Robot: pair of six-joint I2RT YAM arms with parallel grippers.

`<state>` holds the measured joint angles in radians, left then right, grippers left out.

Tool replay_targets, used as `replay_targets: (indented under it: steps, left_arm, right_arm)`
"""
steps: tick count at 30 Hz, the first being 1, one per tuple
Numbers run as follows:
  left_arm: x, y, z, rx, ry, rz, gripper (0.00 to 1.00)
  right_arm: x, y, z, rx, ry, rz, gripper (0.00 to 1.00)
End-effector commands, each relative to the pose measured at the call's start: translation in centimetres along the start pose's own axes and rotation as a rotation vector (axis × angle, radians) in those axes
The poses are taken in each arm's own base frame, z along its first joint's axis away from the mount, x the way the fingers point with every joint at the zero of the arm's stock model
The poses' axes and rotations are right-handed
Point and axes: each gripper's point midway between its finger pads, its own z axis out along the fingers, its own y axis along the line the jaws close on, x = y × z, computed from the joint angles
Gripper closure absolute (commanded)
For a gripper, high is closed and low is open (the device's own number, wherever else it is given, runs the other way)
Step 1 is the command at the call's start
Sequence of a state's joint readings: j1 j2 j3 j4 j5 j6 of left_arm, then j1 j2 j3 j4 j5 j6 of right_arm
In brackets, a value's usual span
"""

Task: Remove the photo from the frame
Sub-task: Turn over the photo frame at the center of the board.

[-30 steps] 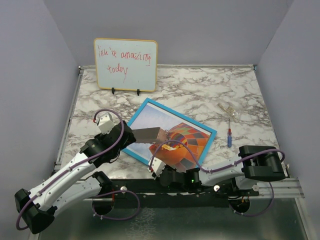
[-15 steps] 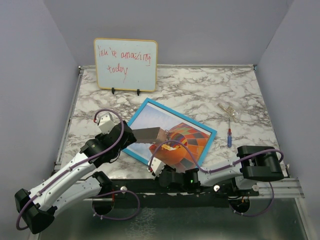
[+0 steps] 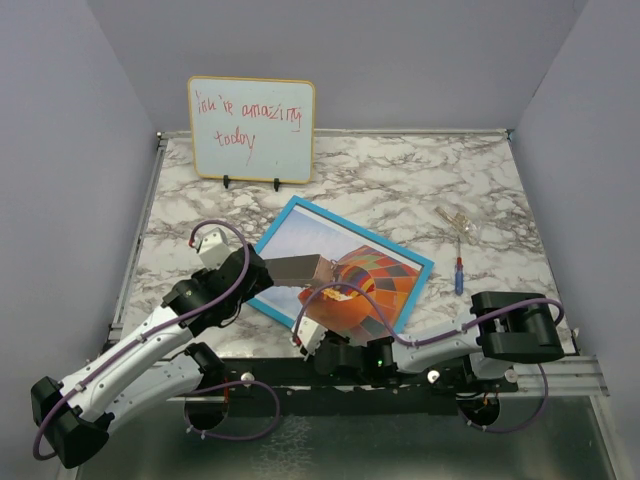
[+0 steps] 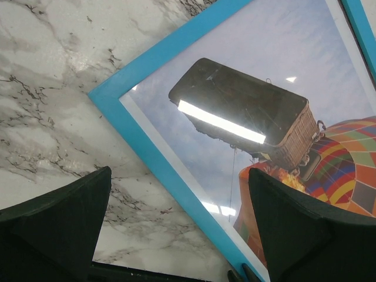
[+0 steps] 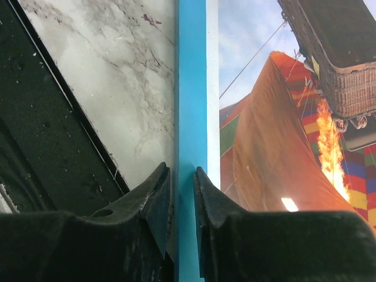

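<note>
The right gripper (image 5: 183, 188) is straddling the stiff frame (image 5: 191, 88) rim, nearly closed, hold unclear. The left gripper (image 4: 179, 205) is hanging wide, empty. The photo (image 5: 264, 147) looks flimsy: grip the rim.

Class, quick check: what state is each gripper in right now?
Left gripper: open, holding nothing, above the frame corner.
Right gripper: part open, around the frame's blue rim.
</note>
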<state>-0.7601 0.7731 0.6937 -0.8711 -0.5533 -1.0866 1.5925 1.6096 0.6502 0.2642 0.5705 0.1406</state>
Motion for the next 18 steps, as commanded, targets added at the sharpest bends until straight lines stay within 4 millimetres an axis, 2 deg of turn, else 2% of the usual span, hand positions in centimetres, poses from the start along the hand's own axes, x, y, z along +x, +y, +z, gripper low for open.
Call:
replay_targets:
  steps: [1, 6, 10, 12, 14, 18]
  left_arm:
    - [0.5, 0.0, 0.1, 0.012, 0.018, -0.001, 0.01]
    - [0.6, 0.0, 0.1, 0.018, 0.021, -0.008, 0.01]
    - [0.5, 0.0, 0.0, 0.022, 0.016, -0.014, 0.01]
    - [0.6, 0.0, 0.1, 0.020, 0.017, -0.016, 0.01]
    - [0.6, 0.0, 0.2, 0.020, 0.018, -0.016, 0.01]
    - [0.7, -0.2, 0.2, 0.026, 0.024, -0.018, 0.01]
  right_arm:
    - [3.1, 0.7, 0.2, -0.019, 0.115, -0.059, 0.73]
    - [3.5, 0.6, 0.2, -0.005, 0.135, -0.058, 0.80]
    - [2.9, 0.2, 0.2, 0.017, 0.126, -0.058, 0.89]
    - [1.7, 0.2, 0.1, 0.022, 0.117, -0.054, 0.90]
    - [0.5, -0.1, 0.1, 0.049, 0.090, -0.031, 0.99]
    - [-1.4, -0.3, -0.1, 0.062, 0.036, 0.017, 0.99]
